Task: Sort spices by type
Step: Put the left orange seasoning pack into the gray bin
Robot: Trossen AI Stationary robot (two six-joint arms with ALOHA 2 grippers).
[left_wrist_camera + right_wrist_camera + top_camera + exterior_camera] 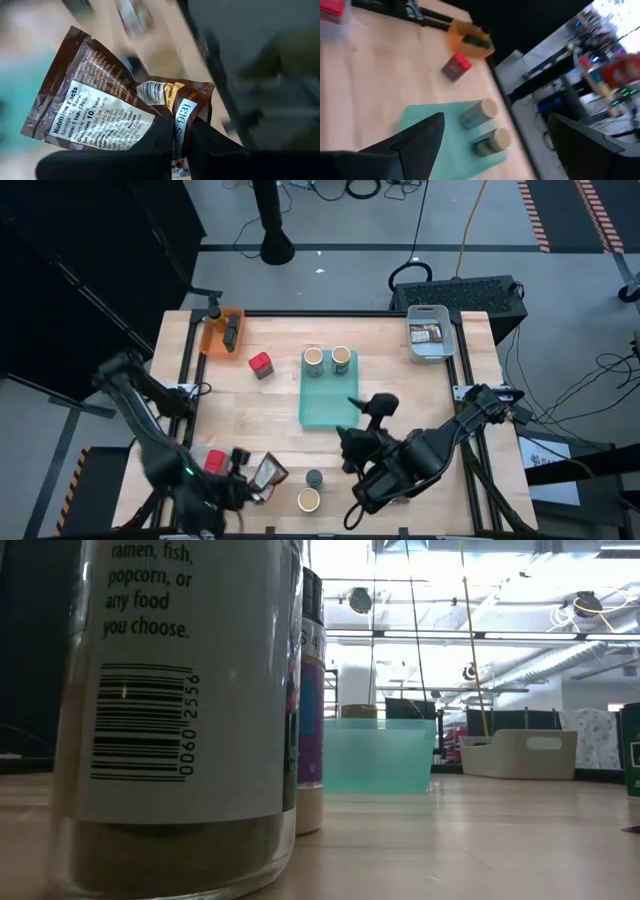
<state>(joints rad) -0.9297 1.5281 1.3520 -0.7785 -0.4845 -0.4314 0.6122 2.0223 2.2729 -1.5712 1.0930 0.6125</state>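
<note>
The left pincer (pixel 250 483) was at the table's (pixel 400 395) near edge on the left, clamped on a dark brown packet (pixel 268 474). In the left wrist view its 2 fingers (pixel 162 135) pinched the packet (pixel 100 105) at one end edge, beside a barcode, and the packet's long axis ran away from the fingers with the nutrition panel facing the camera. From above the packet lay tilted, its long axis slanting from the pincer toward the table's middle. A red box (pixel 214 461) sat just beside the left arm.

The right pincer (pixel 362 430) hovered over the near end of the teal tray (pixel 325 405), its fingers (pixel 415 137) spread apart and holding nothing. 2 tan jars (pixel 313 359) (pixel 341 358) stood upright side by side at the tray's far end. Another red box (pixel 261 365) lay between the tray and the orange bin (pixel 212 335), which held a dark item. A grey jar (pixel 314 478) and a cream-topped jar (pixel 309 499) stood near the front edge, right of the packet. The pale bin (pixel 428 345) at the far right held a packet.
</note>
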